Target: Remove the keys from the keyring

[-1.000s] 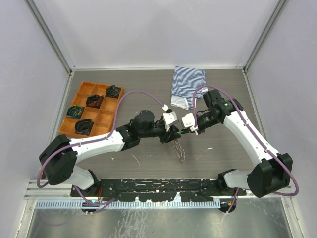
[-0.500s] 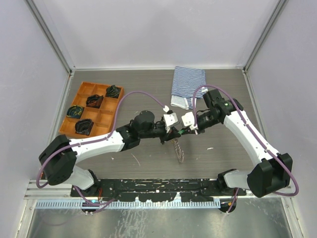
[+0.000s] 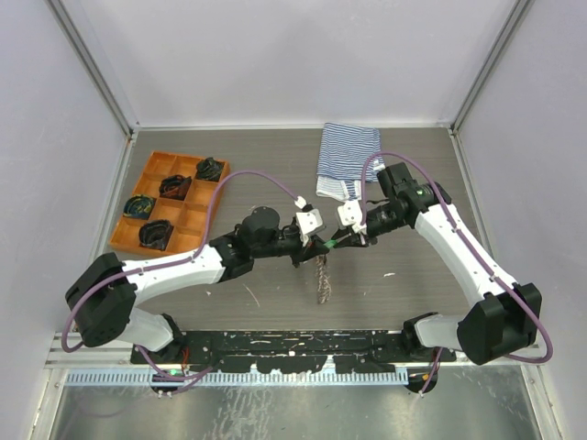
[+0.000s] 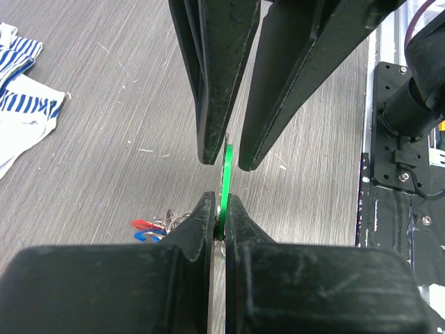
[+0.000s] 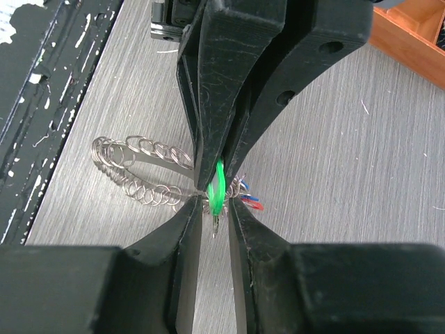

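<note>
Above the table (image 3: 257,151) centre, the left gripper (image 4: 220,203) is clenched on the green key (image 4: 225,170), held edge-on. Fingers of the right gripper (image 5: 215,210) stand slightly parted, straddling that key's tip. Below, the coiled metal keyring (image 5: 135,170) hangs in the air, red and blue keys (image 5: 249,200) dangling with it.
</note>
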